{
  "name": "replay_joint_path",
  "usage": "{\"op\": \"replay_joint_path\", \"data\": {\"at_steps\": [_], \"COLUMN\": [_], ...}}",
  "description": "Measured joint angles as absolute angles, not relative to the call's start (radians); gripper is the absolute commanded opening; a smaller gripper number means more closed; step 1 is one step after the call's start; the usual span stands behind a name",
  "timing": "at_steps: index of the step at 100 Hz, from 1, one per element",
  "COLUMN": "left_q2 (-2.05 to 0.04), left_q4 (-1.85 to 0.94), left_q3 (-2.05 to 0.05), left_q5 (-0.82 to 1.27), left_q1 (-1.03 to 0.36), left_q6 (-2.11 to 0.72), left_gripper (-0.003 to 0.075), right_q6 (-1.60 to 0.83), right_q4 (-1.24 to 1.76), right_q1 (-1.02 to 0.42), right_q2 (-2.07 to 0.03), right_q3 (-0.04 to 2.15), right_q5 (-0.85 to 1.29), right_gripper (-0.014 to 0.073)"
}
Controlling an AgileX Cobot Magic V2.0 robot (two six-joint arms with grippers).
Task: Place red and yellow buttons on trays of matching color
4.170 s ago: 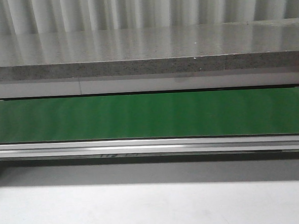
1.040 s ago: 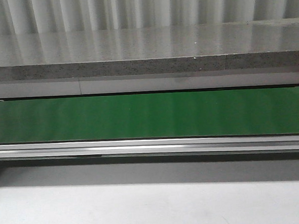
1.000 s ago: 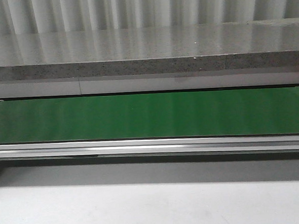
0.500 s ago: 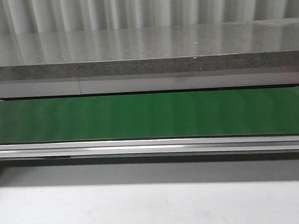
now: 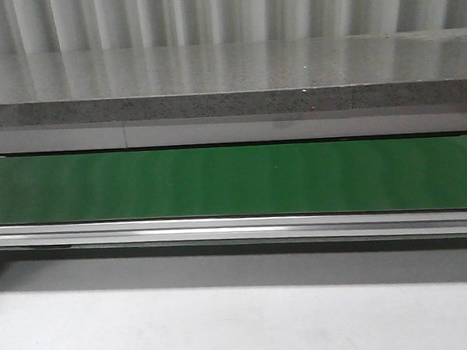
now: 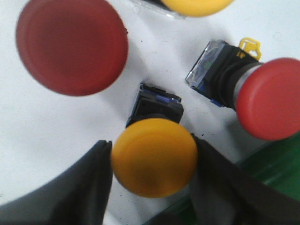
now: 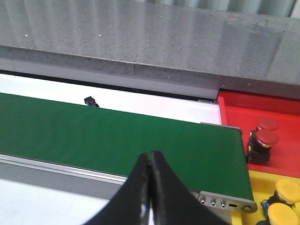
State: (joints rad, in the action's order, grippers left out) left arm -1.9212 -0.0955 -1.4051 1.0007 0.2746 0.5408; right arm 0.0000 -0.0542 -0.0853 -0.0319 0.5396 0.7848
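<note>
Yellow button (image 6: pixel 154 157) between left tool (image 6: pixel 152 187) fingers.

On the white surface under the left arm's camera lie four buttons: two red, one (image 6: pixel 71 45) large and close, one (image 6: pixel 269 105) on its side, and two yellow, one (image 6: pixel 154 157) between the fingers, one (image 6: pixel 197 5) cut off at the frame edge. Ahead of the right fingers, the red tray (image 7: pixel 276 110) holds two red buttons (image 7: pixel 267 131), and the yellow tray (image 7: pixel 262 187) two yellow buttons (image 7: pixel 287 199).
</note>
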Motion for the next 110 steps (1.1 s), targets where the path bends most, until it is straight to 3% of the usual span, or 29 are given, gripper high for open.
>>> {"op": "replay_joint_path", "data": {"at_steps": [13, 74, 110], "left_q2": [-1.921, -1.724, -1.634], "left_q4": [-0.085, 0.01, 0.008], "left_q3": [-1.405, -1.412, -1.412], "left_q5": [1.0, 1.088, 1.153], "left_q1": [0.275, 0.261, 0.075], "left_q6": [0.539, 0.121, 0.043], "left_gripper": [0.0111, 0.0111, 0.0111], "right_q6": [0.0, 0.0, 0.0], "right_q4": [-0.054, -0.054, -0.054], "right_q1": [-0.085, -0.085, -0.085], "right_q2": [-0.032, -0.032, -0.032], "right_q3": [0.54, 0.54, 0.54], "right_q5": [0.785, 0.785, 0.785], "right_gripper": [-0.0066, -0.0066, -0.0066]}}
